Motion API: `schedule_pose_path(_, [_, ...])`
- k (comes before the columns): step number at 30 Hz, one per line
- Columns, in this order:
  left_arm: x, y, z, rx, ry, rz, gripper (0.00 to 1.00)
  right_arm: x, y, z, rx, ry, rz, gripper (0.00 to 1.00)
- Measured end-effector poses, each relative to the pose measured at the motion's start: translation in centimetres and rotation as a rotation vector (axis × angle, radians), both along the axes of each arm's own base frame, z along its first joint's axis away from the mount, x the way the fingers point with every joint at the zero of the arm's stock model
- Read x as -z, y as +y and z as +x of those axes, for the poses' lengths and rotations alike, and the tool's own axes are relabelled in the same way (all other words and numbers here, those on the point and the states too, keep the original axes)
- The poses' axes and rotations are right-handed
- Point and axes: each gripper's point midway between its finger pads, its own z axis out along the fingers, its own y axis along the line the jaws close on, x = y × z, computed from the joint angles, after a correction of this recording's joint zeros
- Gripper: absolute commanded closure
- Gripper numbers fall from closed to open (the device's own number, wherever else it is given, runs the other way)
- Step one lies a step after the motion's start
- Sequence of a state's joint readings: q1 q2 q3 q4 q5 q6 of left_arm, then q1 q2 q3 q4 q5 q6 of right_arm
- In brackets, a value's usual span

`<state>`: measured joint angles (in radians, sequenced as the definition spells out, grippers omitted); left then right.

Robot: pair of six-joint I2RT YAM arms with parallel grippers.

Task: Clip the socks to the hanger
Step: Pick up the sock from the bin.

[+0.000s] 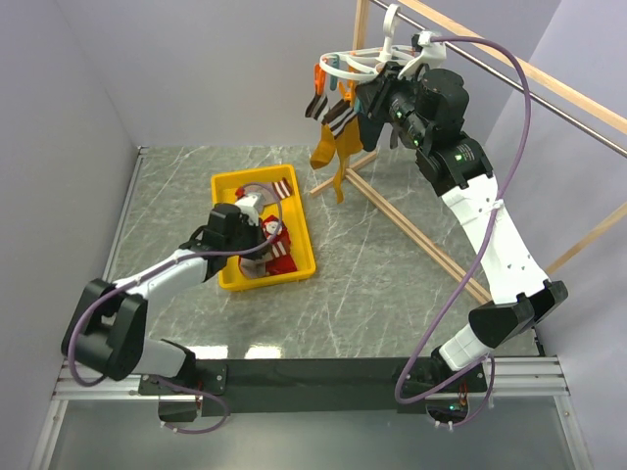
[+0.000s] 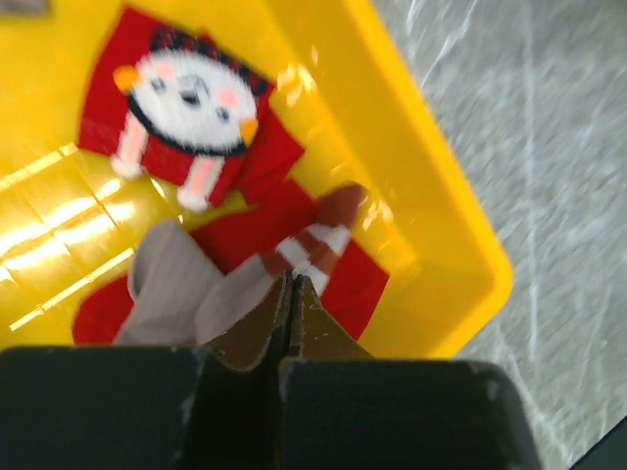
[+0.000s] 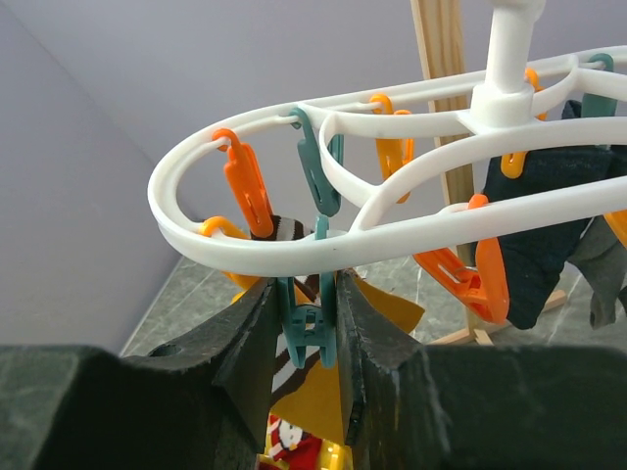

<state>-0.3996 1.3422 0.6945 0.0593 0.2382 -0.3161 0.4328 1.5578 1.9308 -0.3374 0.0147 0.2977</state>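
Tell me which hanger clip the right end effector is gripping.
The teal clip on the hanger's near rim, between the right end effector's fingers; others hang ungripped.

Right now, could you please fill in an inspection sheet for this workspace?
Surface: grey marbled table.
Job's things: white hanger with a mustard sock and a dark sock clipped on; red socks and a grey sock in the yellow bin.
Clutter: nothing seen.
End effectors: left end effector shut, tips at the grey sock, grip unclear; right end effector shut on a teal clip.
Cables: a purple cable loops along each arm.
Surroundings: wooden frame, grey walls.
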Motion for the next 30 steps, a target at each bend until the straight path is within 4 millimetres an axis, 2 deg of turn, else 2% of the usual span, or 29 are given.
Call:
schedule_pose_path(3, [1.7,-0.1,-0.6,0.039,0.069,0.066,0.98,0.0,-0.1,0.0,0.005,-0.002,-0.004,1.0])
schedule_pose_path(5, [2.0,-0.1,-0.9,0.067,0.085,0.103,0.94,0.0,-0.2,0.1,0.008,-0.003,-0.007,1.0])
schedule_pose_path(6, [1.9,-0.1,-0.9,0.08,0.082,0.118,0.85,0.1,-0.2,0.1,0.012,-0.002,-0.008,1.0])
schedule_pose_path(9, [1.6,0.2,-0.9,0.121,0.065,0.163,0.7,0.2,-0.3,0.2,0.019,-0.001,-0.012,1.0])
schedule_pose_path(11, [1.5,0.3,-1.0,0.147,0.055,0.186,0.64,0.3,-0.4,0.2,0.022,0.002,-0.013,1.0])
schedule_pose_path(23, [1.4,-0.5,-1.5,0.32,0.001,0.23,0.55,0.7,-0.8,-0.2,0.032,0.004,-0.03,1.0])
schedule_pose_path(30, [2.1,-1.6,-2.6,0.403,-0.043,0.283,0.56,0.4,-1.4,-0.9,0.046,-0.009,-0.029,1.0])
